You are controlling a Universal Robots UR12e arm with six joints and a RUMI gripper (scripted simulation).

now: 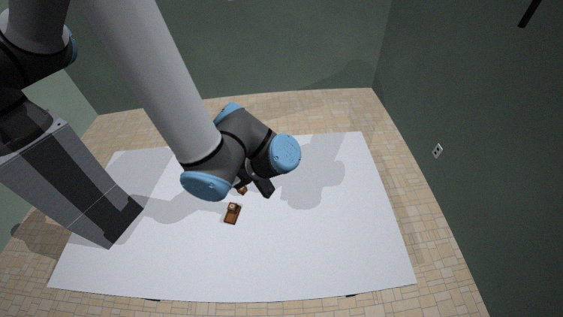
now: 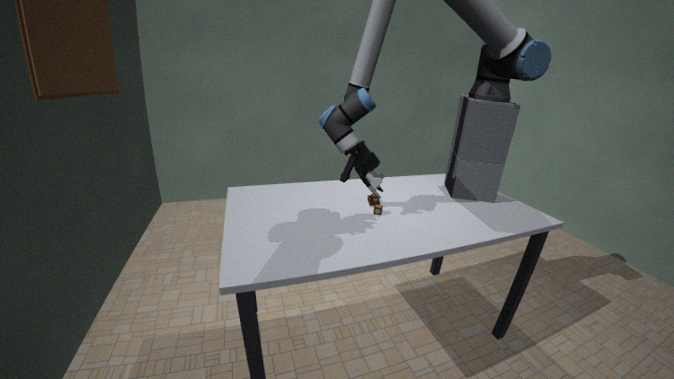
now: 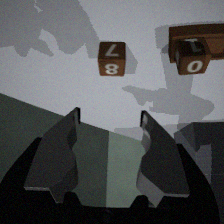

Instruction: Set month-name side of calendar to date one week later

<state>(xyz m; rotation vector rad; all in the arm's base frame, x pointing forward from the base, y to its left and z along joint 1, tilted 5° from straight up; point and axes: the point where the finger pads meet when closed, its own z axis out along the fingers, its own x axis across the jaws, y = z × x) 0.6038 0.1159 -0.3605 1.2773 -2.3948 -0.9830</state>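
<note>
Presents, in the top view, a white table (image 1: 275, 256) (image 2: 282, 254) (image 3: 30, 70) across the middle. Extends overhead from eleven o'clock with a six-joint arm (image 1: 157, 78) (image 2: 372, 42), and rises at nine o'clock with a grey pedestal (image 1: 58, 188) (image 2: 485, 141) (image 3: 210, 134). Ends in a two-jaw gripper (image 1: 238, 183) (image 2: 379, 193) (image 3: 110, 110), spread part-way and gripping nothing, above the table near both calendar cubes. Includes, just below centre, a brown calendar tray (image 1: 229, 218) (image 2: 370, 203) (image 3: 214, 30). Seats one cube, the tray cube (image 1: 232, 206) (image 2: 374, 196) (image 3: 192, 59), at the tray's twelve o'clock end. Leaves the other, the loose cube (image 1: 242, 190) (image 2: 377, 209) (image 3: 111, 59), outside on the table, toward one o'clock from the tray. Puts the loose cube at twelve o'clock in the wrist view, showing an inverted 7 above an 8, and the tray cube toward two o'clock, showing a 0 below another digit, partly dim.
</note>
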